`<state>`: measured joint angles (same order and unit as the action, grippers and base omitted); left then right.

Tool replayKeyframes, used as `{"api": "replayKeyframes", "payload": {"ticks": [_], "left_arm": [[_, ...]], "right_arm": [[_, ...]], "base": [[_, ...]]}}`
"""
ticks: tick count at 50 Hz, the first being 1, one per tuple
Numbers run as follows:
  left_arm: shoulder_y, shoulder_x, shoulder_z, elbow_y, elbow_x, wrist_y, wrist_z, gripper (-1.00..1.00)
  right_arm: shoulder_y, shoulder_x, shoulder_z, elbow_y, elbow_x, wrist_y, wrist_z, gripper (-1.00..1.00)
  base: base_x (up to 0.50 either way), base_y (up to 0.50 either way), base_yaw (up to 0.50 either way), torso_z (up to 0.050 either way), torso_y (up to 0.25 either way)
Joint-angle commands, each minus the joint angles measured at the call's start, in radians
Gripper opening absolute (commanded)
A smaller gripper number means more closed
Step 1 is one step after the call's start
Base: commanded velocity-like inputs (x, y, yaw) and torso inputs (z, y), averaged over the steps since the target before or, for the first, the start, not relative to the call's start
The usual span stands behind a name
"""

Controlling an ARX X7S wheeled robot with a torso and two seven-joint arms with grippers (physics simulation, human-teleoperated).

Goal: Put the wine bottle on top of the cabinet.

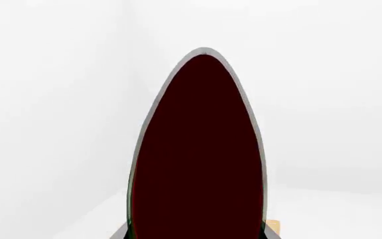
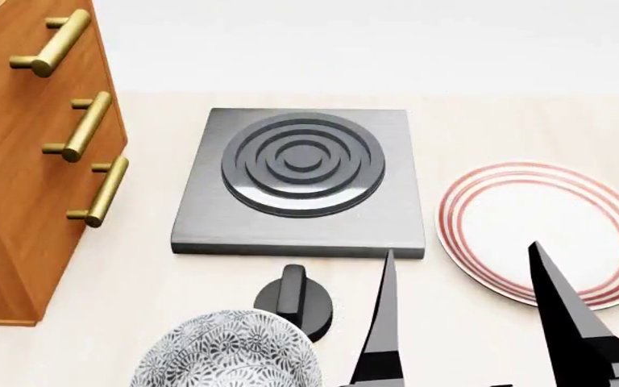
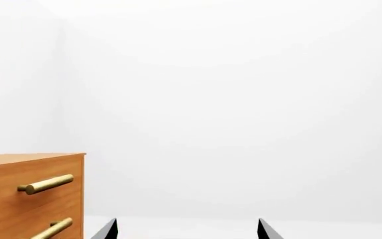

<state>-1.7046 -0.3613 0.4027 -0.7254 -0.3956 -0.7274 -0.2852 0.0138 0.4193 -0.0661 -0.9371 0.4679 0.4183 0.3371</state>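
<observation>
Nearest in the left wrist view, the wine bottle [image 1: 201, 149] fills the frame as a dark elongated shape, seemingly carried in the left pincer, though its fingers barely show and I cannot tell how they stand. The right wrist view catches a green sliver of the bottle at its edge, well above the cabinet [image 3: 18, 194] top, so the lift looks done; the carry over and the set-down remain.

In the head view, the right pincer [image 2: 466, 310] has its two dark fingers spread apart and empty, above the counter [image 2: 482, 121]. Just beside it sit a patterned bowl [image 2: 229, 353] and a black knob [image 2: 293, 300]. Beyond lie a grey hob plate [image 2: 299, 177] and a red-ringed plate [image 2: 541, 230]. The cabinet stands farther on the left, its brass handles [image 2: 84, 127] facing the hob; its top appears bare, so nothing seems to block placement.
</observation>
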Motion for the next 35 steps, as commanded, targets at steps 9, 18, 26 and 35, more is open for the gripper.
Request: {"api": "replayKeyframes", "payload": {"ticks": [9,18,26,35], "left_arm": [[0.094,-0.046,-0.093,0.074,-0.092,-0.105,-0.063,-1.00],[0.143,-0.052,-0.119,0.109,-0.127,-0.169,-0.087,-1.00],[0.205,-0.061,-0.136,0.135,-0.142,-0.167,-0.099,-1.00],[0.266,-0.056,-0.125,0.134,-0.136,-0.128,-0.086,-1.00]], "right_arm": [[0.001,0.017,-0.003,-0.002,0.011,-0.004,0.018,1.00],[0.001,0.022,-0.010,0.001,0.010,-0.009,0.024,1.00],[0.000,0.026,-0.018,0.007,0.007,-0.017,0.027,1.00],[0.000,0.028,-0.031,0.017,0.002,-0.025,0.028,1.00]], "base": [[0.00,0.00,0.00,0.000,0.000],[0.00,0.00,0.00,0.000,0.001],[0.00,0.00,0.00,0.000,0.001],[0.00,0.00,0.00,0.001,0.001]]}}
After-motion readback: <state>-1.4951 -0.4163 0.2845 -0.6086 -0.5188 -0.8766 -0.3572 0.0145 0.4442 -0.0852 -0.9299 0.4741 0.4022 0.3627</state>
